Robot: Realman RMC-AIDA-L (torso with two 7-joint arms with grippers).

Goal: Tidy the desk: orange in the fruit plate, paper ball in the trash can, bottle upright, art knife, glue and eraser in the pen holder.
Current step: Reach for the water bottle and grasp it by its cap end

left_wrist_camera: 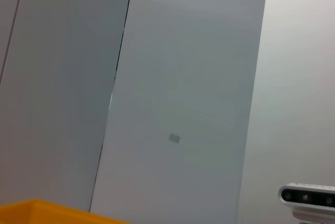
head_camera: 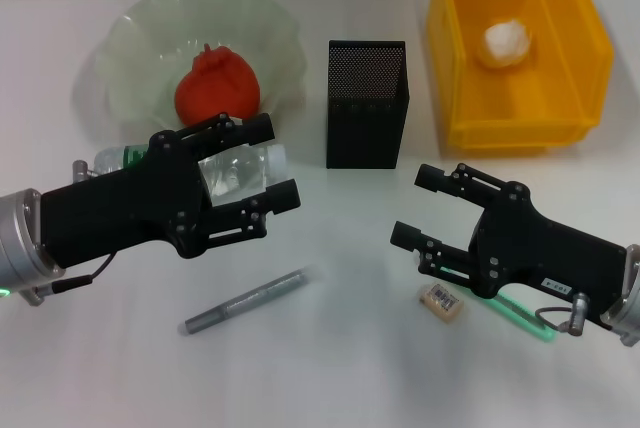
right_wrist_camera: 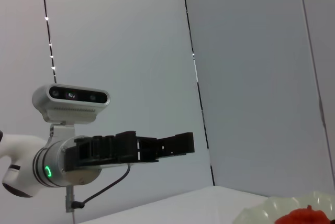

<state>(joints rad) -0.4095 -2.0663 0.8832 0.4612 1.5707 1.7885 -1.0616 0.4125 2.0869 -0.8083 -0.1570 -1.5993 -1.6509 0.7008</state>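
While bottle (head_camera: 215, 170) lies flat, left hand (head_camera: 268, 163) spread wide high above it; right hand (head_camera: 420, 206) released.

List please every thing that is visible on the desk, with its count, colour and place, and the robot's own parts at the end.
orange: 1, red-orange, in the fruit plate
fruit plate: 1, pale green, far left
paper ball: 1, white, in the trash can
trash can: 1, yellow, far right
pen holder: 1, black mesh, centre
bottle: 1, clear, lying behind the left tool
art knife: 1, grey, near centre
eraser: 1, beige, under the right tool
glue: 1, green, mostly hidden
left tool: open, over the bottle
right tool: open, over the eraser
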